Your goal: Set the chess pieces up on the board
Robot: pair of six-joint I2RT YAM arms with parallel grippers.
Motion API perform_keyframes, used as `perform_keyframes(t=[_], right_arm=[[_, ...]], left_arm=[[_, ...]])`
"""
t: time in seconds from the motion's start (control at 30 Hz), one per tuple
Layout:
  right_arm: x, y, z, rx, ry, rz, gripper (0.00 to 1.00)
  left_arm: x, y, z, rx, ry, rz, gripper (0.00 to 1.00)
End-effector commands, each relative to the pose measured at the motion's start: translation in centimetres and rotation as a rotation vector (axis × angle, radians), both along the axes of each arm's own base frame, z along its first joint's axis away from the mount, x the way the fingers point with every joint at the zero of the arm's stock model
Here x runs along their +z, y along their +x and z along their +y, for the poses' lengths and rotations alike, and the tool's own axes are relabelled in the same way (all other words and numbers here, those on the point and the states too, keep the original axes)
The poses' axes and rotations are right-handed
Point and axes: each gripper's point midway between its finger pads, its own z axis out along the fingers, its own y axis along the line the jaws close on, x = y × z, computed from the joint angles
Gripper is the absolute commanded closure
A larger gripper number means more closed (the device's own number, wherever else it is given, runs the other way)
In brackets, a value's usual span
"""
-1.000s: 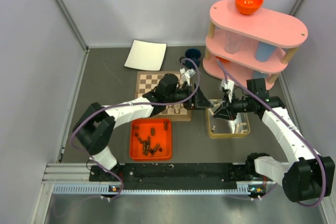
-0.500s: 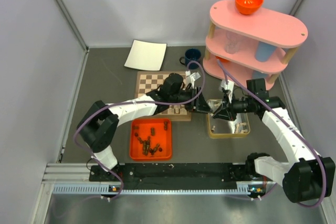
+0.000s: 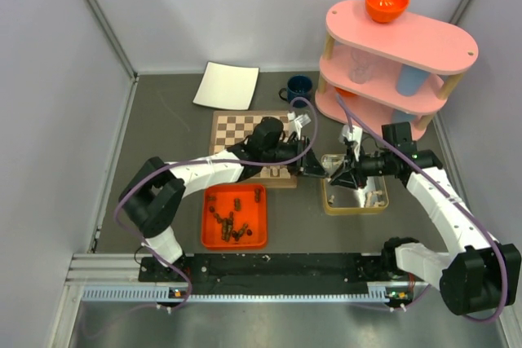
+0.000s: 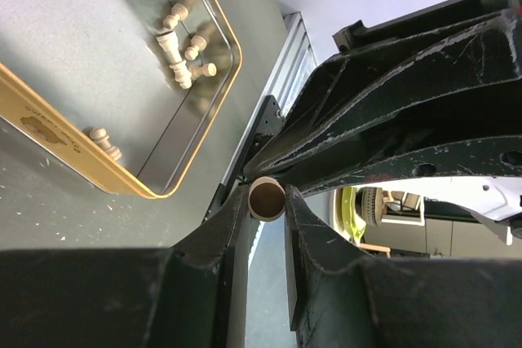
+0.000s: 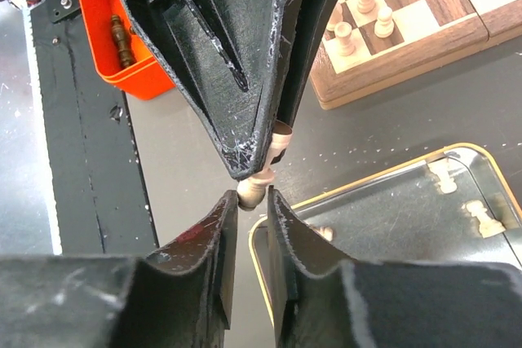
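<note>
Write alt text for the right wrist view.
A pale chess piece is pinched at one end by the left gripper from above, while the right gripper flanks its other end from below. Around them lie the board, an orange tray and a gold-rimmed tin.

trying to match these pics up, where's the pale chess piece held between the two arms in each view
top: pale chess piece is hardly visible, where left tool and right tool meet, just left of the tin tray.
left wrist: lower centre, round base facing the camera.
right wrist: centre, its head in the right tool.
shared landmark: the gold-rimmed tin tray.
</note>
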Motion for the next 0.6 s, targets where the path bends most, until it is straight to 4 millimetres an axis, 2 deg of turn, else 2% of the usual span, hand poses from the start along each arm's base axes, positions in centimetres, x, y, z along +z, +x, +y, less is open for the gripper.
perform_keyframes(t=[0.0, 0.03, 0.07, 0.1, 0.17, 0.2, 0.27, 0.3, 0.37, 0.4, 0.47, 0.5, 0.57], right_arm=[[1.2, 0.1, 0.2, 0.013, 0.004, -0.047, 0.58], [1.3, 0.2, 0.2, 0.008, 0.002, -0.053, 0.51], [1.4, 0.4, 0.0, -0.003, -0.007, -0.06, 0.42], [1.6, 0.4, 0.0, -0.006, -0.008, -0.071, 0.38], [2.4, 0.4, -0.1, -0.017, 0.01, -0.088, 0.34], [2.7, 0.5, -0.2, -0.023, 0.02, -0.086, 0.33], [3.7, 0.8, 0.0, -0.049, 0.044, -0.077, 0.32], [4.1, 1.0, 0.0, -0.058, 0.054, -0.079, 0.32], [5.4, 1.6, 0.3, -0.091, 0.099, -0.079, 0.31], [6.0, 1.6, 0.6, -0.09, 0.121, -0.078, 0.31], [7.4, 1.1, 1.3, -0.099, 0.201, -0.01, 0.32], [8.3, 1.5, 1.7, -0.095, 0.238, -0.019, 0.32], [9.4, 1.0, 2.4, -0.103, 0.31, 0.104, 0.32]], left_arm=[[4.1, -0.1, 0.3, 0.035, -0.139, -0.066, 1.0], [3.5, 0.1, 0.7, 0.073, -0.133, -0.038, 1.0], [4.3, 0.1, 1.1, 0.096, -0.157, -0.045, 1.0], [3.9, 0.1, 1.6, 0.123, -0.173, -0.041, 1.0], [4.7, 0.8, 2.2, 0.201, -0.218, -0.009, 1.0], [4.5, 0.6, 2.9, 0.229, -0.229, 0.007, 1.0], [6.3, 1.2, 3.6, 0.303, -0.315, 0.023, 1.0], [6.0, 1.1, 4.0, 0.326, -0.327, 0.043, 1.0], [7.5, 1.6, 4.6, 0.387, -0.403, 0.07, 1.0], [7.1, 1.7, 5.0, 0.417, -0.41, 0.089, 1.0], [8.2, 2.2, 5.6, 0.494, -0.47, 0.118, 1.0], [7.8, 2.2, 5.9, 0.519, -0.472, 0.138, 1.0], [8.4, 2.2, 6.1, 0.546, -0.512, 0.175, 1.0]])
